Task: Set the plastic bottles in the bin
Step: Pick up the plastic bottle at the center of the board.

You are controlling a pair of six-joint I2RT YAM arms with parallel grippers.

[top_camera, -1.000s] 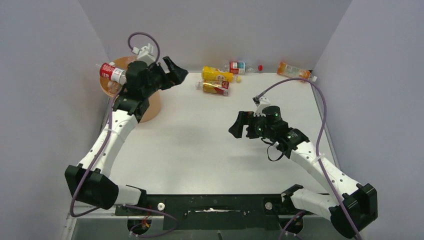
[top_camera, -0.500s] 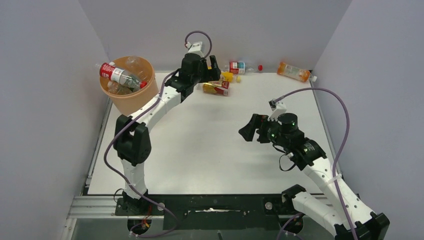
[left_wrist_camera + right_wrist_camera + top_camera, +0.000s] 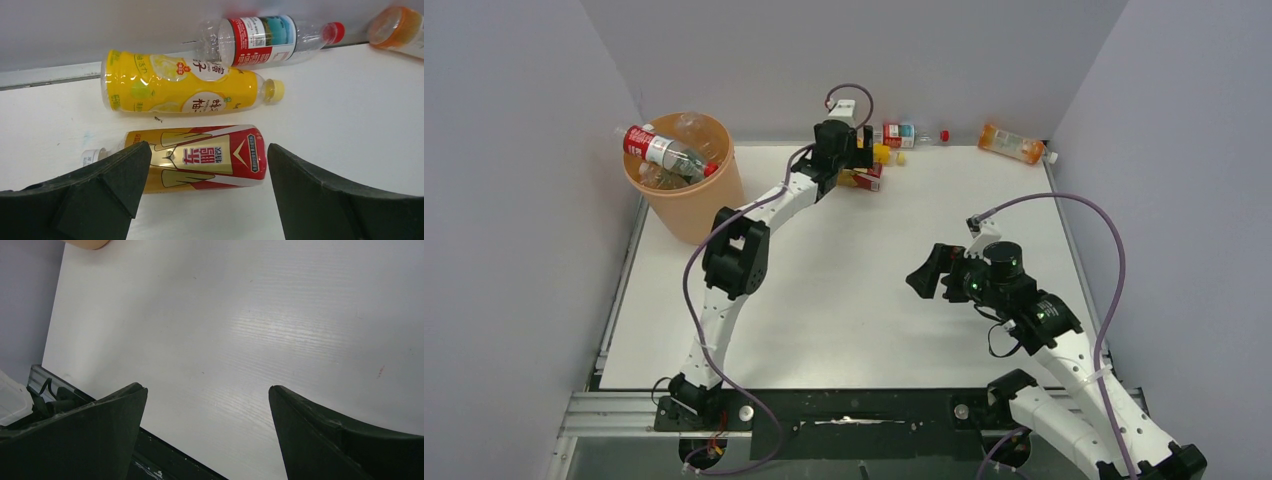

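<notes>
Up at the far edge of the table, the left gripper stands wide open above a red-and-gold bottle lying on its side; its fingers are not yet around it. Just beyond lie a yellow bottle, a clear red-labelled bottle and, toward the far right corner, an orange bottle. The bin sits in the far left corner holding bottles, with one bottle across its rim. The right gripper, spread wide and empty, hovers near the right edge.
</notes>
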